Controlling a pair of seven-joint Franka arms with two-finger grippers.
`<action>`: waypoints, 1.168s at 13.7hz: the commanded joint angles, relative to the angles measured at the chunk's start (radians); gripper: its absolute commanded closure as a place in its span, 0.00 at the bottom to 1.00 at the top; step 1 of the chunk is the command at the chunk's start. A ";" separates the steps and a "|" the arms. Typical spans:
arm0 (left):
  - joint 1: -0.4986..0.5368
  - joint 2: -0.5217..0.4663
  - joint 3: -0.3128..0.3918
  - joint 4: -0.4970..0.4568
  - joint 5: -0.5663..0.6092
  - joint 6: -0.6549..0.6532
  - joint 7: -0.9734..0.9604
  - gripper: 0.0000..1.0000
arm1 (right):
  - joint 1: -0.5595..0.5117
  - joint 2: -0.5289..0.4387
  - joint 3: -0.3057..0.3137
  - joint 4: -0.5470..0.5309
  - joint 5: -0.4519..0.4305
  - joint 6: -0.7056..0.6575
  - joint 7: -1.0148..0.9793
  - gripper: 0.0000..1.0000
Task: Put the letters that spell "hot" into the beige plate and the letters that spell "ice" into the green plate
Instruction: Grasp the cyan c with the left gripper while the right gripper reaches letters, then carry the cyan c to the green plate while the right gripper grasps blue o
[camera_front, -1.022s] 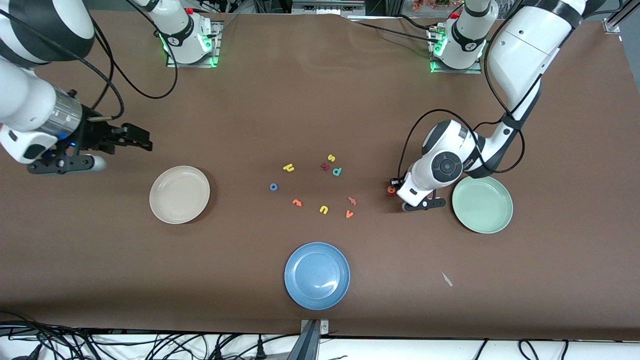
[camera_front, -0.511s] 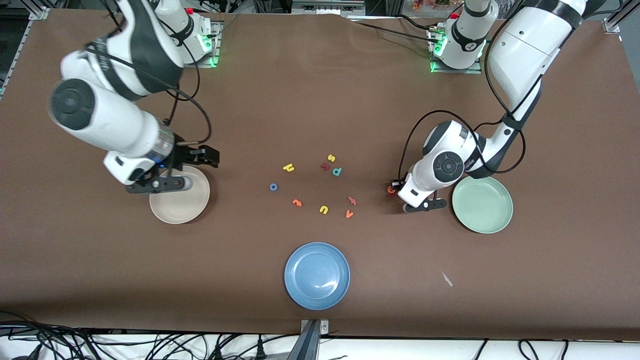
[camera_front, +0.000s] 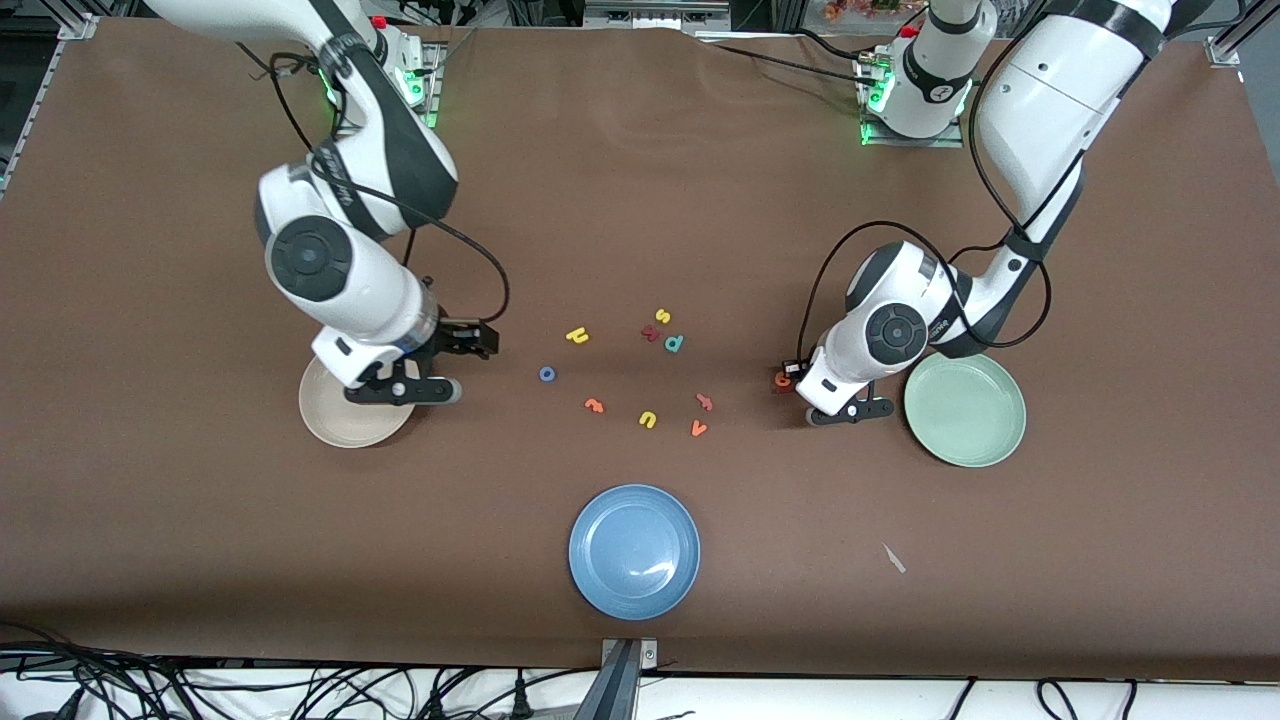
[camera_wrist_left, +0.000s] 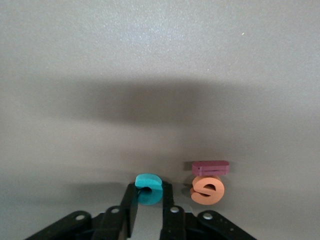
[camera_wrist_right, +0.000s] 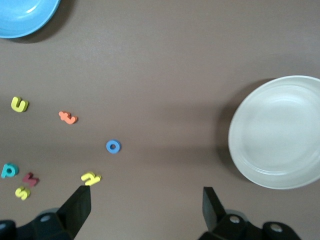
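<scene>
While shut, left claw (camera_wrist_left: 148, 220) on teal c (camera_wrist_left: 148, 188)

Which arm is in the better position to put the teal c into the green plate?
Left. The left gripper is already shut on the teal c, beside the green plate. The right gripper is open, near the beige plate.

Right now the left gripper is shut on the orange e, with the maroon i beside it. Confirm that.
Not quite. In the left wrist view the left gripper is shut on the teal c. The orange e lies free on the table beside it, touching the maroon i.
</scene>
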 joint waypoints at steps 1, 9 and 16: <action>-0.008 -0.002 0.008 0.002 0.032 0.009 -0.015 0.95 | 0.012 0.052 0.010 0.002 -0.025 0.063 0.055 0.01; 0.101 -0.114 0.000 0.066 0.024 -0.104 0.132 0.94 | 0.078 0.144 0.010 -0.128 -0.140 0.330 0.185 0.01; 0.250 -0.109 0.006 0.089 0.030 -0.220 0.457 0.94 | 0.107 0.196 0.010 -0.159 -0.230 0.419 0.277 0.01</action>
